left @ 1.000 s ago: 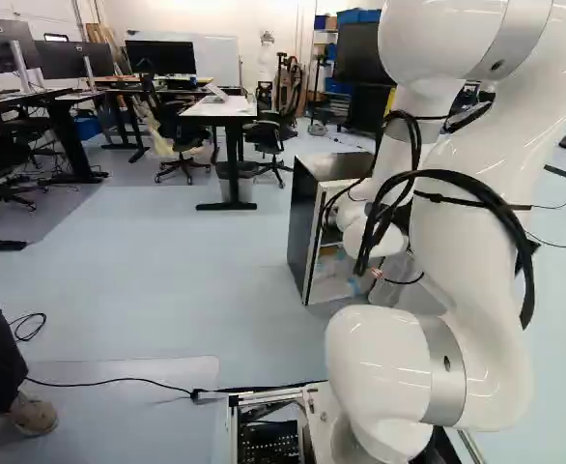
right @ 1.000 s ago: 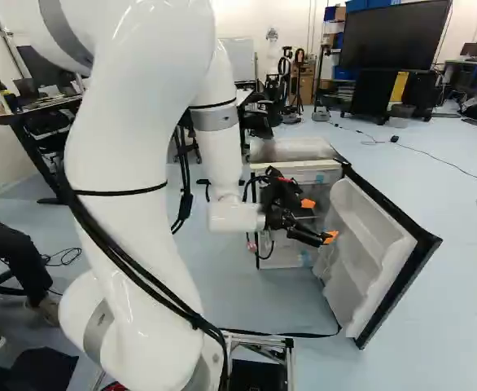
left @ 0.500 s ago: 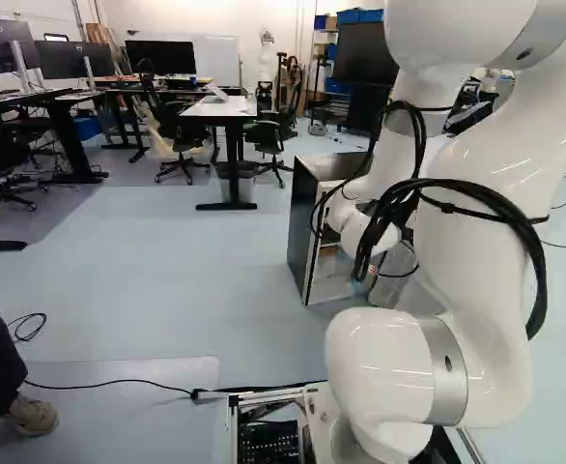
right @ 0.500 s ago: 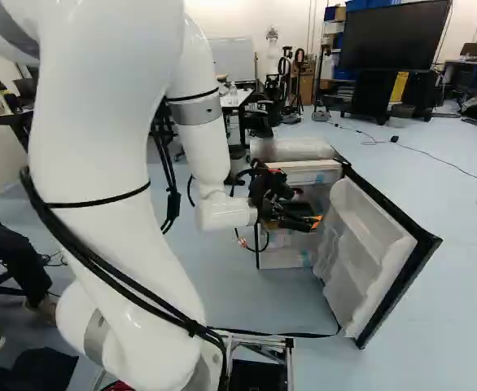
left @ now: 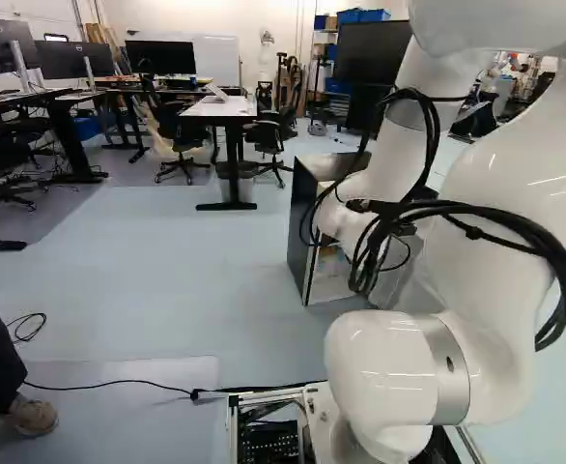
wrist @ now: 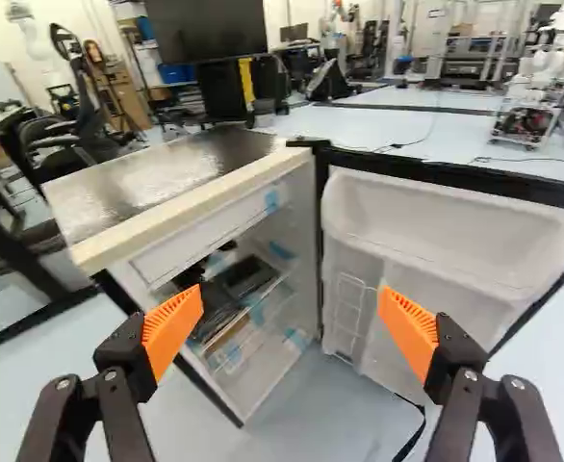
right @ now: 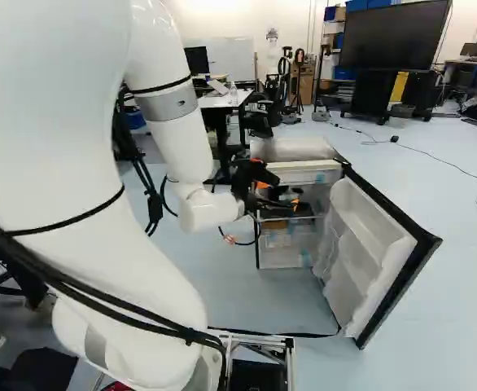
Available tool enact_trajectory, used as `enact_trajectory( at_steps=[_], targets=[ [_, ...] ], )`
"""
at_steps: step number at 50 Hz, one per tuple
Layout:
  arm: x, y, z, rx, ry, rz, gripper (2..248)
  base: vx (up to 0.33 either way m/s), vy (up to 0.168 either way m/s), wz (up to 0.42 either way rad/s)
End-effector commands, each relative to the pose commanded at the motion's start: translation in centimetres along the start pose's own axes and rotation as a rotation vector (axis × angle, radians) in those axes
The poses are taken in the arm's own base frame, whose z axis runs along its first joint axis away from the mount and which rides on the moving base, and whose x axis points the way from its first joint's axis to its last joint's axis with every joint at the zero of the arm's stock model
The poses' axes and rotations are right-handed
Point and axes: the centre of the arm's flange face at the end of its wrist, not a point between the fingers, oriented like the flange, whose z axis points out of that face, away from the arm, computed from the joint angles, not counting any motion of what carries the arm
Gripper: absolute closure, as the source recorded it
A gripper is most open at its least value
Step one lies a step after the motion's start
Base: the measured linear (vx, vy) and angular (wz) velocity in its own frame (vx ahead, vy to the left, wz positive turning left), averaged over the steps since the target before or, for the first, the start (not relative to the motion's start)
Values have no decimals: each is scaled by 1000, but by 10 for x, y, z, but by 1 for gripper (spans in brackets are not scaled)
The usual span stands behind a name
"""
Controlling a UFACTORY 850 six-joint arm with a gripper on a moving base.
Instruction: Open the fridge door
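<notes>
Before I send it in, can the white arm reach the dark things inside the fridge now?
Probably yes: the fridge door stands wide open, and nothing visible lies between the open gripper and the dark things, though it looks tight inside.

Desks (left: 217,109), monitors (left: 162,58) and another robot (wrist: 544,82) suggest a lab.

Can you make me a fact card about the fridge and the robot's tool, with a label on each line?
Fridge: standing on the floor
Door: wide open
Door's inner side: white, with a bin
Inside: dark things on a shelf, too unclear to name
Tool: open, nothing held
Tool's pads: orange
Farther back: a big black screen
Job: door looks opened already
</notes>
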Motion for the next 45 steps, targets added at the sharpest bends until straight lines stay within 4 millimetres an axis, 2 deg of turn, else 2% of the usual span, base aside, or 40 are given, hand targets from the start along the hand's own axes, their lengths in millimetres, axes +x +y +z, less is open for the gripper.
enact_trajectory(
  at_steps=[21,45],
  targets=[
    [1,-23,-36,238,-26,-98,3,0,0,0],
    [-2,-38,-68,427,-42,-197,3,0,0,0]
  ],
)
